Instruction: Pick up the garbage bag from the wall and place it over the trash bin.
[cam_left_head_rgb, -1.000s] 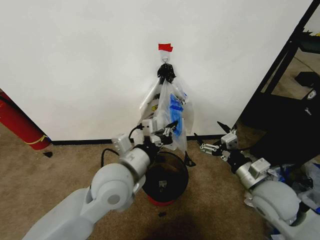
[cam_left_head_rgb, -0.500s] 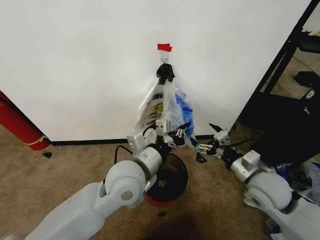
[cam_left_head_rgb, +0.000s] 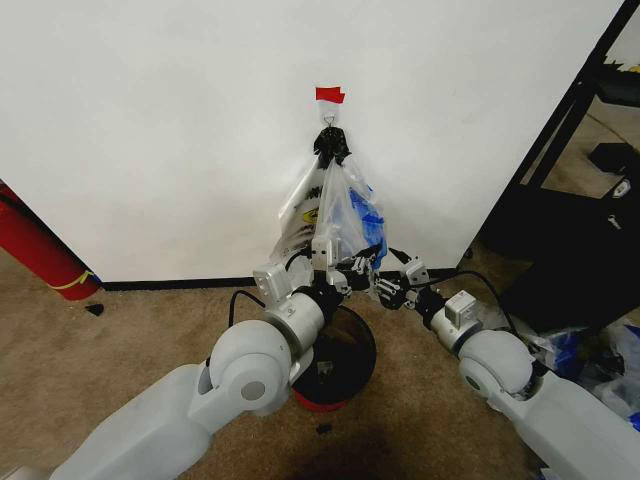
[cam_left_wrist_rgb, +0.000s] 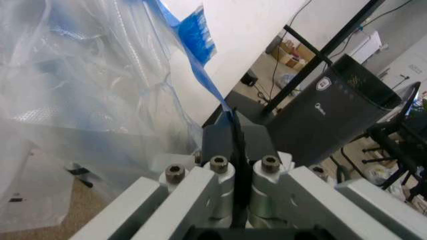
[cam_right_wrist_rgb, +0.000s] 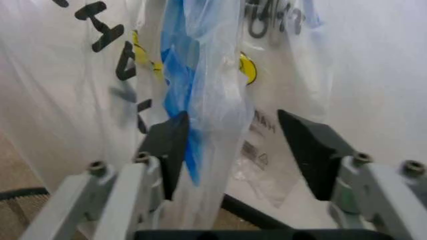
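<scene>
The wall (cam_left_head_rgb: 150, 130) is plain white with a black baseboard along the carpeted floor (cam_left_head_rgb: 100, 350). A long red cylinder (cam_left_head_rgb: 35, 245) leans against it at the far left, and a black rack (cam_left_head_rgb: 560, 150) stands at the right.

The trash bin (cam_left_head_rgb: 345, 345) sits on the floor directly below the hanging bags, round and dark with a black rim and a red base. The left arm partly covers it in the head view.

The garbage bag (cam_left_head_rgb: 350, 215), thin and see-through with blue printed patches, hangs from a small hook (cam_left_head_rgb: 330, 125) just under a red tape strip (cam_left_head_rgb: 330, 95). It lies in front of a clear bag printed with a yellow smiley (cam_left_head_rgb: 308, 212), touching it.

The left end effector (cam_left_head_rgb: 350, 268) is at the lower edge of the garbage bag, above the bin. In the left wrist view its fingers (cam_left_wrist_rgb: 220, 145) are closed flat together, pinching a blue-printed fold of the bag.

The right end effector (cam_left_head_rgb: 388, 288) is just beside the left one, at the bag's lower right. In the right wrist view its fingers (cam_right_wrist_rgb: 167, 145) are spread apart, one on each side of a hanging blue-and-clear fold of the garbage bag.
</scene>
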